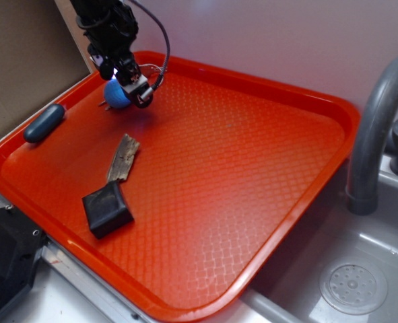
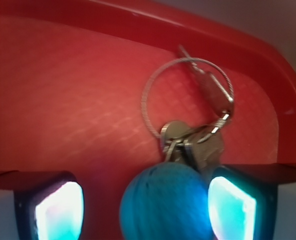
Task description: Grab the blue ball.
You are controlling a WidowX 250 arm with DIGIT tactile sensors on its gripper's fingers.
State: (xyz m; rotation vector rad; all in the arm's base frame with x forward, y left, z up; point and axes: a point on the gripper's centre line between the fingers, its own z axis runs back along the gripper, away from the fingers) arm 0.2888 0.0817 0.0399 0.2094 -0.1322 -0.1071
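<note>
Jaws apart, straddling the small light-blue ball (image 2: 165, 202) of knitted texture: one lit pad (image 2: 231, 206) touching or nearly touching its side, the other pad (image 2: 59, 210) with a clear gap, so not yet clamped. Black gripper (image 1: 128, 84) low over the far left corner of the orange plastic tray (image 1: 252, 202), ball (image 1: 116, 94) between the fingertips and off-centre toward one pad. Just beyond the ball, toward the tray's far rim, a thin wire ring (image 2: 188, 97) with metal keys (image 2: 198, 142) lying flat on the tray floor, fastened to the ball. To do well, probably: centre on the ball before closing, close gently on its widest part, stay clear of the ring and keys so that no metal slips between pad and ball. Likely risk: ball rolling sideways from a one-sided push. Farther out, at the tray's left edge, a dark blue-grey capsule (image 1: 44, 123); nearer the middle left, a brown wood scrap (image 1: 123, 159) and a black block (image 1: 107, 209). Beside the tray's right edge, a grey sink (image 1: 360, 269) and faucet (image 1: 377, 121).
</note>
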